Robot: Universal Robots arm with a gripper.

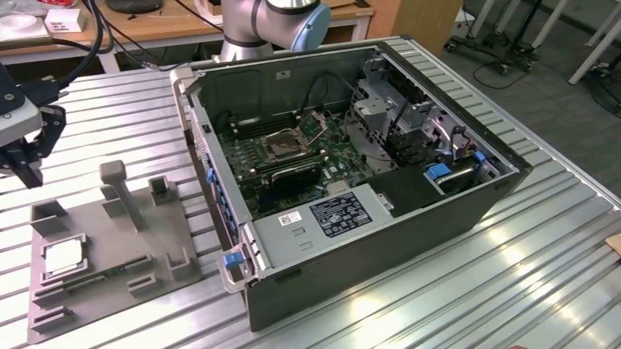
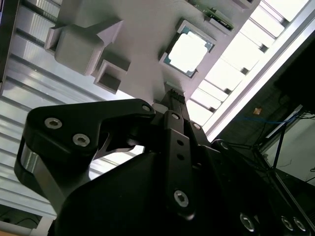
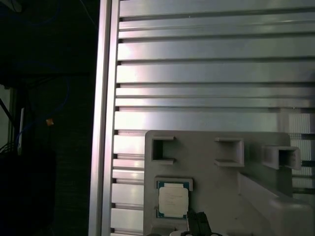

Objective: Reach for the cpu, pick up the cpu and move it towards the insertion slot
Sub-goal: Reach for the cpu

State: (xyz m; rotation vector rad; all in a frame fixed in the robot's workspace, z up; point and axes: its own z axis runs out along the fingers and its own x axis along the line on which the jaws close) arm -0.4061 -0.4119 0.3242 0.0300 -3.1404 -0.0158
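Hovering at the exterior view's left edge, the hand (image 1: 28, 164), clenched or released I cannot tell, has not yet lifted the cpu (image 1: 64, 256) from its fixture (image 1: 145, 243) toward the insertion slot (image 1: 282, 145).

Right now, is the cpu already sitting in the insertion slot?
No, in the exterior view the cpu lies in the grey fixture, apart from the slot inside the case.

On the surface (image 1: 524, 291), the fixture (image 1: 160, 243) lies at the exterior view's left and the open computer case (image 1: 456, 218) at its right. The cpu (image 1: 63, 256) sits in a recess at the fixture's near left. The insertion slot (image 1: 283, 145) lies inside the case. The tool (image 1: 22, 163) hangs at the far left, apart from the cpu.
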